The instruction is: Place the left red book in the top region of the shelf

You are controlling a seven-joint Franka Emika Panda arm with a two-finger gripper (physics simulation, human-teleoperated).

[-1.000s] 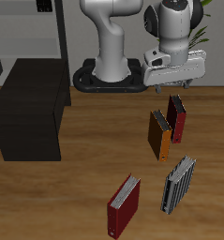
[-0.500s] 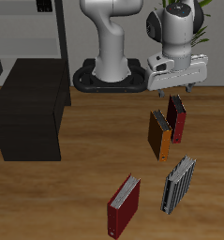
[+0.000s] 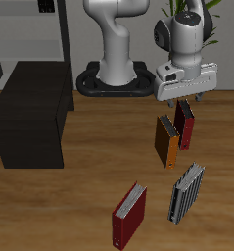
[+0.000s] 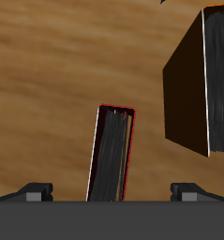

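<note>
The gripper (image 3: 185,98) hangs over the back part of the counter (image 3: 79,206), right above the left red book (image 3: 185,125). Its jaws are wide open and hold nothing. In the wrist view the two fingertips (image 4: 34,190) sit far apart, with the left red book (image 4: 113,156) between them but lower down, not touched.

The left red book stands up on its edge, with its dark page edges facing up. An orange book (image 3: 166,142) stands just beside it, a bit nearer the front edge. The wrist view shows the orange book (image 4: 196,80) as a big brown shape close to the red one.

The shelf (image 3: 30,113) is a low black box far off at the other side of the counter. A tall grey rack (image 3: 35,34) stands behind it.

Near the front edge a second red book (image 3: 129,215) and a grey striped book (image 3: 186,192) stand on the counter. The arm's white base (image 3: 116,44) sits at the back edge.
</note>
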